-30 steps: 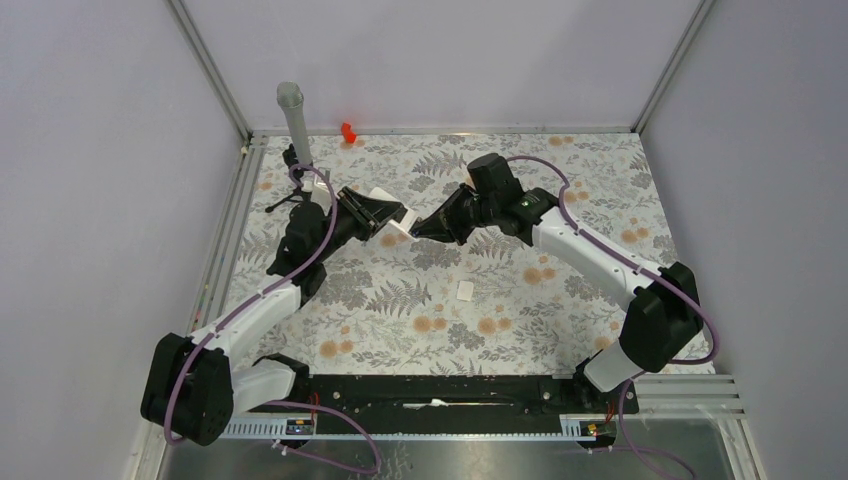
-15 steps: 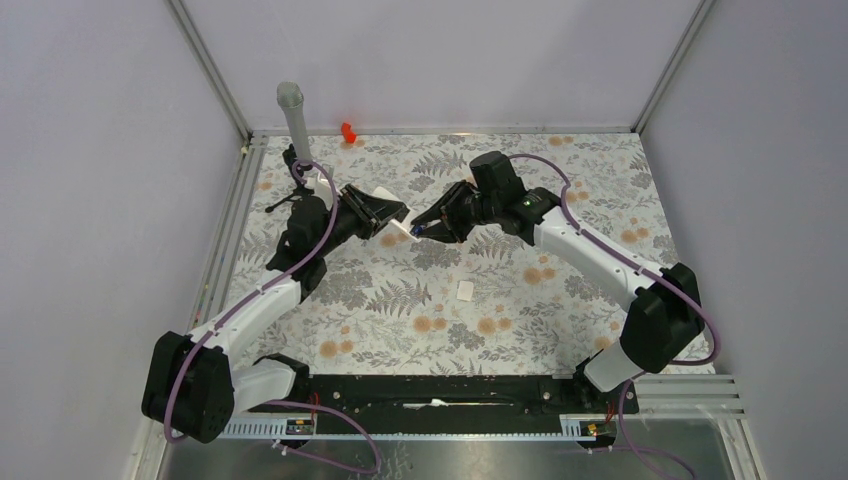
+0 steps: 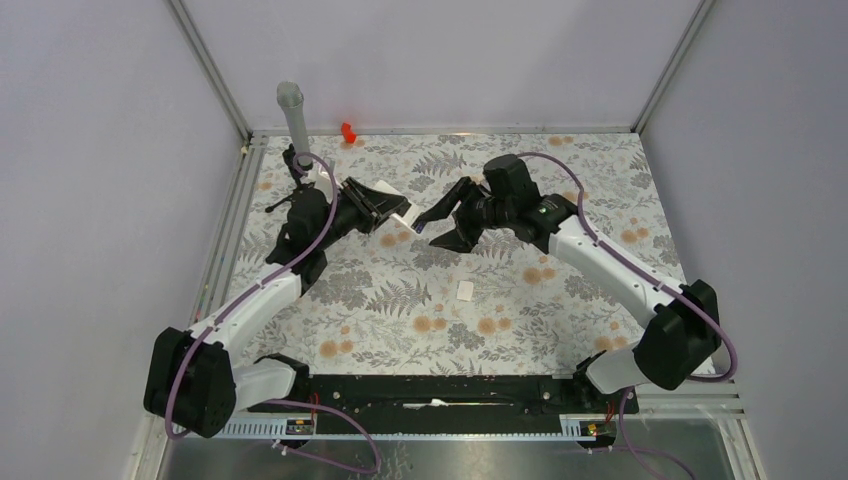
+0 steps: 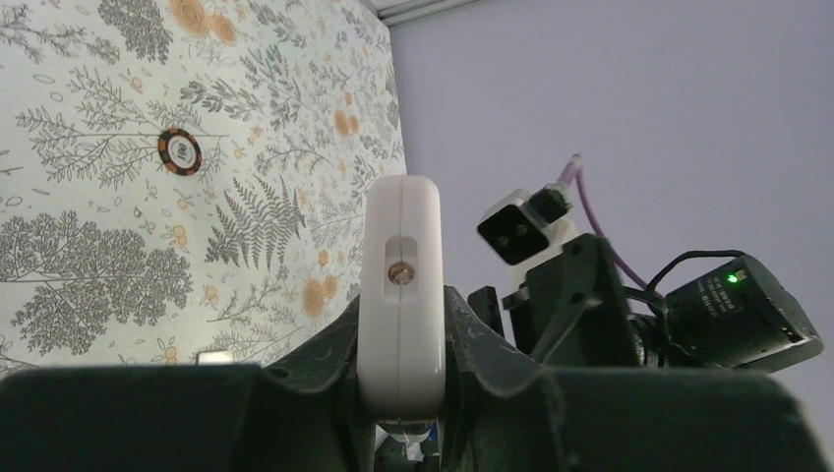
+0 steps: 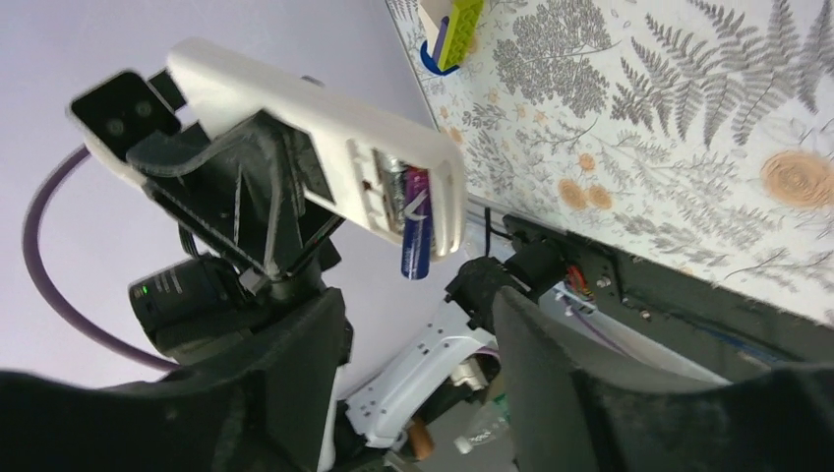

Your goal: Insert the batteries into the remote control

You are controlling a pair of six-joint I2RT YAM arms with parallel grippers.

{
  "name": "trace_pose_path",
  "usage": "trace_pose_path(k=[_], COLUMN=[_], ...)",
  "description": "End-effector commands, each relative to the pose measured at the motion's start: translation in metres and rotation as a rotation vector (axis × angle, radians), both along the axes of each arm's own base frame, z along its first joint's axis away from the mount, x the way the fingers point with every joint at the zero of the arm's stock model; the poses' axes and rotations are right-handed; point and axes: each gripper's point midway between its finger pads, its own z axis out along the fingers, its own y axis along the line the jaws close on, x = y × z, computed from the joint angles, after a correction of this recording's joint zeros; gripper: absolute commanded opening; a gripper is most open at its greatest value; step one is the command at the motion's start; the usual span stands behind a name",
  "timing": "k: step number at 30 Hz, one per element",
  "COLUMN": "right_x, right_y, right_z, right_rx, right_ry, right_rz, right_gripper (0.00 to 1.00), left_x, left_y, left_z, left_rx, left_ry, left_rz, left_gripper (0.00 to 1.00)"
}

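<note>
My left gripper (image 3: 393, 214) is shut on the white remote control (image 3: 404, 216) and holds it above the table, pointing right. In the left wrist view the remote (image 4: 401, 285) stands end-on between my fingers. In the right wrist view the remote (image 5: 295, 118) shows its open compartment. A dark battery (image 5: 392, 182) lies in it, and the purple battery (image 5: 415, 228) sits beside it with its lower end sticking out past the remote's edge. My right gripper (image 3: 430, 231) is open and empty, just right of the remote's tip; it also shows in the right wrist view (image 5: 423, 393).
A small flat white cover piece (image 3: 465, 290) lies on the floral mat near the middle. A grey post on a tripod (image 3: 293, 112) and a red object (image 3: 348, 131) stand at the back left. A yellow-green boxy thing stands by a round blue-rimmed thing on the mat, and a round chip (image 4: 179, 150) lies there too.
My right gripper has opened and drawn back to the right from the remote's tip. My left gripper has raised the remote slightly towards the back.
</note>
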Motion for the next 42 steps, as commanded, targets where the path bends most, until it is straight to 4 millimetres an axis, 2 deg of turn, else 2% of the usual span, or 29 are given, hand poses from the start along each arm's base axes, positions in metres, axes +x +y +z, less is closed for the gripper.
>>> trace_pose_path(k=[1, 4, 6, 11, 14, 21, 26, 39, 42], right_x=[0.010, 0.015, 0.017, 0.011, -0.006, -0.025, -0.024, -0.020, -0.021], right_y=[-0.010, -0.015, -0.018, -0.025, -0.022, -0.016, -0.016, -0.008, -0.007], right_z=[0.044, 0.059, 0.059, 0.031, 0.023, 0.013, -0.004, -0.007, -0.007], right_rx=[0.012, 0.006, -0.008, -0.142, -0.110, -0.019, -0.031, 0.014, 0.018], right_ry=[-0.244, -0.421, -0.526, -0.752, -0.831, -0.835, -0.795, -0.771, -0.767], right_rz=[0.023, 0.075, 0.132, 0.371, 0.538, 0.649, 0.658, 0.633, 0.634], right_gripper=[0.72, 0.86, 0.92, 0.99, 1.00, 1.00, 1.00, 0.90, 0.82], left_x=[0.001, -0.003, -0.007, -0.022, -0.031, -0.039, -0.037, -0.030, -0.029], left_y=[-0.005, -0.010, -0.015, -0.028, -0.032, -0.039, -0.041, -0.044, -0.044], left_z=[0.026, 0.019, 0.017, 0.014, 0.017, 0.025, 0.028, 0.024, 0.023], left_rx=[-0.011, 0.024, 0.035, 0.041, 0.046, 0.036, 0.026, 0.003, 0.001], left_ry=[-0.051, -0.021, -0.002, 0.034, 0.033, 0.020, 0.018, 0.028, 0.032], left_rz=[-0.046, -0.092, -0.139, -0.283, -0.351, -0.446, -0.455, -0.450, -0.450], left_gripper=[0.00, 0.00, 0.00, 0.00, 0.00, 0.00, 0.00, 0.00, 0.00])
